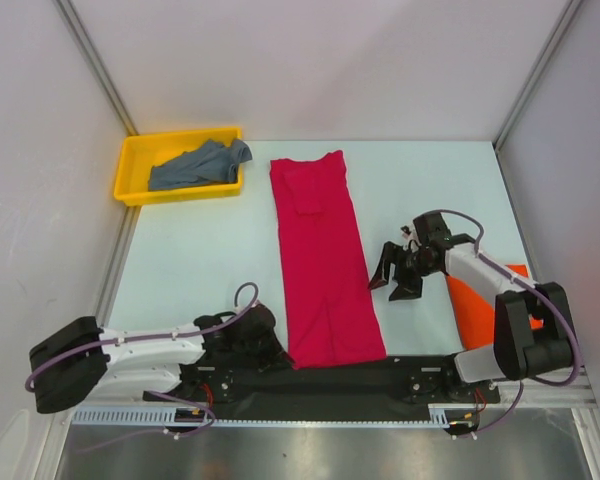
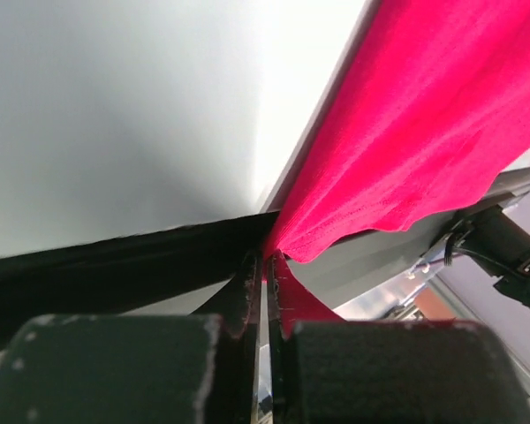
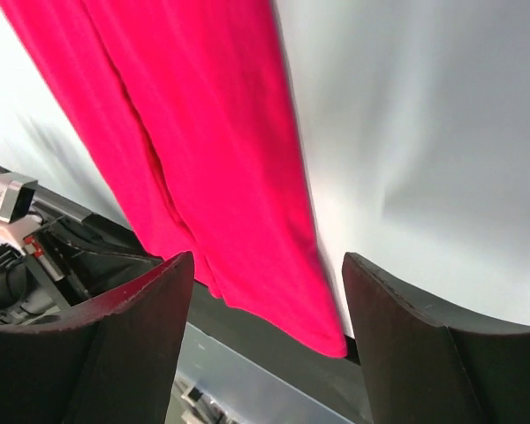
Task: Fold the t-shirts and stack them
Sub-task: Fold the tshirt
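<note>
Three shirts to track: your crimson-pink t-shirt (image 1: 325, 260) lies as a long strip down the middle of the table (image 1: 210, 260), the grey-blue t-shirt (image 1: 195, 165) sits in the yellow tray (image 1: 130, 165) far left, and the orange-red t-shirt (image 1: 475, 305) is near right. Your left gripper (image 2: 267, 265) is pinched on the strip's near-left corner, probably to straighten it. Your right gripper (image 1: 392, 280) hovers just right of the strip, jaws apart and empty.

Matt cloth t-shirt (image 1: 325, 260); tray (image 1: 130, 172) seemingly glossy plastic.
</note>
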